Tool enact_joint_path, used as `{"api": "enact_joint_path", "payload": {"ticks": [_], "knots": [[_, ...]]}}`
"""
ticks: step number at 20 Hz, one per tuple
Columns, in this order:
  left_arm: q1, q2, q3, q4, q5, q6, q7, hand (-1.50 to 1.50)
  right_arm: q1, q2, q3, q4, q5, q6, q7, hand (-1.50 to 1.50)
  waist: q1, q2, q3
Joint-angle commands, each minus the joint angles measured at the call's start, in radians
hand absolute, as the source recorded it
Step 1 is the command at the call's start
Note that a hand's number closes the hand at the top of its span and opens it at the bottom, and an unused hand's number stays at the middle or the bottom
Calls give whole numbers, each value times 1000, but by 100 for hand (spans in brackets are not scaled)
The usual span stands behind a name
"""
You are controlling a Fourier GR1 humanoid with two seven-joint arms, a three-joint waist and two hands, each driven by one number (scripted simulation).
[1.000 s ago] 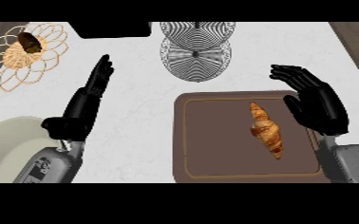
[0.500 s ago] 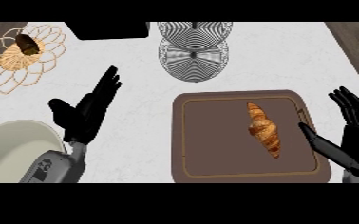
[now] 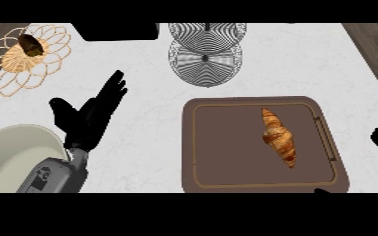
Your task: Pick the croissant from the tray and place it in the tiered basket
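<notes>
One golden-brown curved croissant [image 3: 279, 137] lies alone on the right side of the dark brown rectangular tray [image 3: 221, 150], untouched.
It looks light, soft and flaky, so it could crush; taking it by its thick middle seems best. The black left hand [image 3: 90, 112] rests open above the white bench [image 3: 148, 130]. The right hand barely shows, so I cannot tell. The striped wire tiered basket [image 3: 207, 55] waits behind the tray.

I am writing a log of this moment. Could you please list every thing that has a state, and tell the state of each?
croissant: lying on the tray, untouched.
tray: flat on the counter, holds only the croissant.
tiered basket: upright, nothing visible inside.
left hand: open, holds nothing.
right hand: almost out of view at the right edge, state unclear.
</notes>
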Motion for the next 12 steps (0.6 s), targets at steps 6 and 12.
{"api": "enact_joint_path", "payload": {"ticks": [6,12], "knots": [[11,-21,-10,16,-16,11,-2,0,223,-97,51,-354,414,-139,525,-150,19,14,-12],[31,-15,-21,2,-23,-13,-1,0,229,-20,252,-575,698,-29,903,-150,50,15,-8]]}}
